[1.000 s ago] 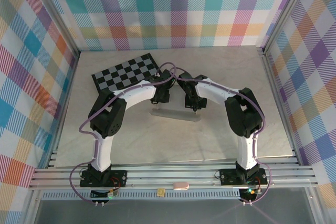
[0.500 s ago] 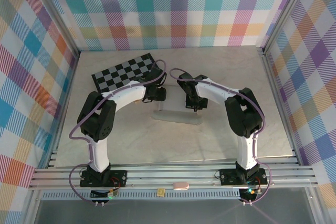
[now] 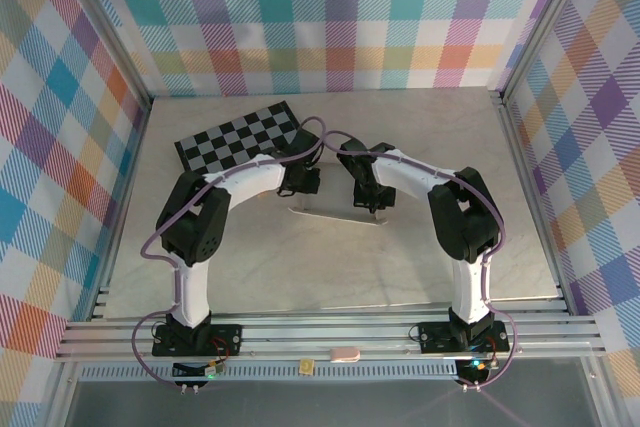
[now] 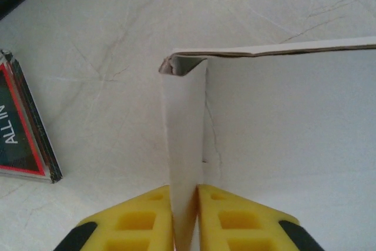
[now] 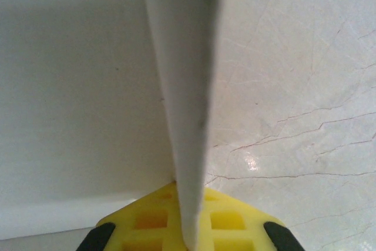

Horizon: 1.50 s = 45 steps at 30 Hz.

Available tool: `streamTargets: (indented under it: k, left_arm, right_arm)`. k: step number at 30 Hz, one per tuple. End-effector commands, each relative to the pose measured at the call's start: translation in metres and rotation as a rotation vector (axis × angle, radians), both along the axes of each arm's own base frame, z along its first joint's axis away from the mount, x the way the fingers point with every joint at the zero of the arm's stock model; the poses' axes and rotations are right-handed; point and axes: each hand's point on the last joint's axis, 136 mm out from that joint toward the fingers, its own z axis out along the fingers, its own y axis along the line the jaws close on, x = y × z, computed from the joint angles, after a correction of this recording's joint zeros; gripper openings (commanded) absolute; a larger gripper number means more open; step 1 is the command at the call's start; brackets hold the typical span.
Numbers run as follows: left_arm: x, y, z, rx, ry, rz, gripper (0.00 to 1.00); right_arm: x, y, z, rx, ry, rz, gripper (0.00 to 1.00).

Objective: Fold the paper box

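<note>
Clamped on 1 upright paper box (image 4: pixel 282 121) flap with left fingers (image 4: pixel 141 217), on another with right fingers (image 5: pixel 151 221). Nearby on the tabletop (image 4: pixel 106 57), dark card (image 4: pixel 20 130) reading "ALL IN".

Open surface (image 3: pixel 330 272) along the near edge and off right; blocked at far left by checkered board (image 3: pixel 240 137), in the middle by the raised paper box (image 3: pixel 335 215).

I am working in a lab cell, with pastel plaid walls (image 3: pixel 340 17) and silver aluminium rails (image 3: pixel 330 332) enclosing a marble-patterned tabletop (image 3: pixel 300 267) and black-and-grey checkered board (image 3: pixel 235 137).
</note>
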Motion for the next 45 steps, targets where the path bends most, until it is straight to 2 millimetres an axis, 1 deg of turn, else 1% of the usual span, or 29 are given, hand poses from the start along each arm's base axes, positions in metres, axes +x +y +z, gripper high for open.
streamTargets:
  k: [1,2,3,5,7,8,11,13,15,17,19,21,23,29,32,36,38,42,45]
  left_arm:
    - [-0.008,0.031,-0.016,0.200,0.015,0.048,0.08]
    - [-0.009,0.036,-0.015,0.250,-0.001,0.063,0.03]
    - [-0.010,0.044,-0.010,0.325,-0.028,0.092,0.00]
    - [-0.014,0.053,0.001,0.421,-0.087,0.141,0.00]
    - [-0.018,0.055,0.011,0.460,-0.138,0.187,0.00]
    - [-0.020,0.056,0.013,0.459,-0.139,0.203,0.00]
    - [-0.023,0.046,0.013,0.373,-0.114,0.209,0.00]
    - [-0.021,0.033,0.013,0.247,-0.091,0.186,0.00]
    - [-0.017,0.025,0.018,0.140,-0.083,0.169,0.07]
    - [-0.015,0.020,0.023,0.068,-0.071,0.144,0.16]
    - [-0.013,0.011,0.027,-0.015,-0.060,0.106,0.23]
    - [-0.013,0.008,0.029,-0.058,-0.051,0.081,0.27]
    - [-0.015,0.004,0.029,-0.086,-0.042,0.051,0.29]
    - [-0.022,0.004,0.034,-0.128,-0.041,0.019,0.35]
    - [-0.021,0.009,0.029,-0.136,-0.023,0.025,0.36]
    - [-0.012,0.014,0.021,-0.158,-0.007,0.039,0.35]
    - [-0.008,0.012,0.018,-0.158,-0.001,0.030,0.33]
    - [-0.002,0.002,0.014,-0.178,0.015,0.006,0.31]
    - [-0.001,0.003,0.007,-0.169,0.024,0.015,0.28]
  right_arm:
    - [-0.003,-0.018,0.015,-0.088,-0.023,-0.030,0.00]
    - [-0.003,-0.020,0.018,-0.098,-0.033,-0.035,0.00]
    - [-0.003,-0.021,0.021,-0.109,-0.047,-0.039,0.00]
    - [-0.003,-0.022,0.026,-0.123,-0.076,-0.043,0.00]
    - [-0.003,-0.021,0.033,-0.140,-0.113,-0.041,0.00]
    - [-0.002,-0.020,0.036,-0.144,-0.133,-0.039,0.00]
    - [-0.002,-0.015,0.042,-0.138,-0.184,-0.016,0.00]
    - [-0.002,-0.014,0.041,-0.127,-0.195,-0.011,0.00]
    - [-0.002,-0.015,0.040,-0.125,-0.196,-0.010,0.00]
    - [-0.002,-0.013,0.039,-0.113,-0.201,-0.002,0.00]
    - [-0.002,-0.011,0.039,-0.103,-0.200,0.000,0.00]
    - [-0.003,-0.011,0.037,-0.106,-0.191,0.000,0.00]
    - [-0.003,-0.010,0.036,-0.104,-0.185,0.003,0.00]
    - [-0.004,-0.009,0.030,-0.099,-0.161,0.009,0.00]
    - [-0.005,-0.008,0.029,-0.089,-0.155,0.007,0.00]
    - [-0.005,-0.007,0.028,-0.077,-0.150,0.012,0.00]
    - [-0.005,-0.006,0.027,-0.071,-0.145,0.014,0.00]
    - [-0.005,-0.004,0.024,-0.062,-0.132,0.013,0.00]
    - [-0.005,-0.004,0.025,-0.060,-0.131,0.011,0.00]
